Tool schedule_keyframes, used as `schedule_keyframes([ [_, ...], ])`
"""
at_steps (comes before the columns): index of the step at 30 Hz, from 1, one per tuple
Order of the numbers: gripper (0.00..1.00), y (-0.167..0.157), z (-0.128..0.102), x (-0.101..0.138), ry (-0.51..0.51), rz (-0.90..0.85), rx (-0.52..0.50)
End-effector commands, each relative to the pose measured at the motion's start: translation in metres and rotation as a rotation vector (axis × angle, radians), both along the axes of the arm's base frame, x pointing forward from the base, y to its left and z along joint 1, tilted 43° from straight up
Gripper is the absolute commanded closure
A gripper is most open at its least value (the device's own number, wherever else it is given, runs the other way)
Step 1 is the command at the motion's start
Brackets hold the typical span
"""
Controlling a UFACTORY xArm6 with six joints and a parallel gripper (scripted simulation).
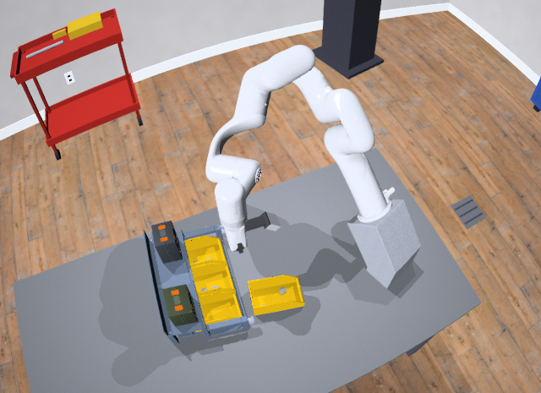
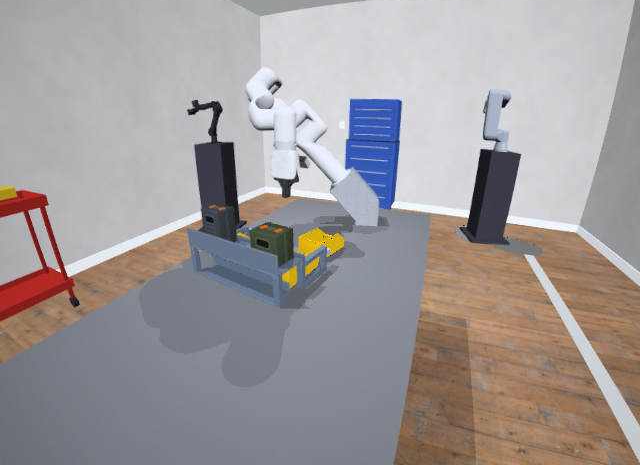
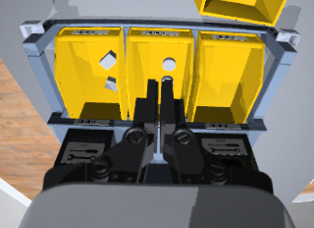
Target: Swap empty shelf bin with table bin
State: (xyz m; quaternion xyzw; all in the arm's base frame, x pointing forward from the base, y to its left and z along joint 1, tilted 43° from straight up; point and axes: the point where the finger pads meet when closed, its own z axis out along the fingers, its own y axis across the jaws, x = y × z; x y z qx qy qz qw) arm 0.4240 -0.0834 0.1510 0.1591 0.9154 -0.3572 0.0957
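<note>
A grey shelf point(image 1: 196, 280) on the table holds three yellow open bins in a row. In the wrist view the left bin point(image 3: 88, 71) and the middle bin point(image 3: 159, 66) hold small pale parts, and the right bin point(image 3: 228, 76) looks empty. That empty bin is the near one in the top view point(image 1: 221, 308). Another yellow bin point(image 1: 275, 294) with a round part in it stands on the table beside the shelf's front, and it shows at the top of the wrist view point(image 3: 240, 7). My gripper point(image 1: 237, 248) point(image 2: 285, 193) hangs well above the shelf's middle, with its fingers shut on nothing.
Two dark boxes point(image 1: 166, 241) point(image 1: 179, 305) stand on the shelf's upper board behind the bins. The arm's grey base point(image 1: 386, 244) sits at the table's right. A red cart point(image 1: 73, 74) and a black pedestal point(image 1: 349, 26) stand on the floor beyond.
</note>
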Motion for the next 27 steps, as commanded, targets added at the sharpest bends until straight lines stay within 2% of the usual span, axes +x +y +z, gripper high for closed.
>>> schedule_keyframes([
  [1, 1.0, 0.001, 0.001, 0.001, -0.003, 0.001, 0.001],
  [7, 1.0, 0.001, 0.0, 0.001, -0.004, 0.001, 0.0],
  [11, 1.0, 0.001, -0.009, -0.002, -0.01, -0.005, -0.002],
  [16, 1.0, 0.003, -0.035, -0.012, -0.026, -0.02, -0.005],
  [18, 1.0, 0.003, -0.035, -0.012, -0.026, -0.02, -0.005],
  [27, 1.0, 0.009, -0.093, -0.043, -0.056, -0.054, 0.004],
])
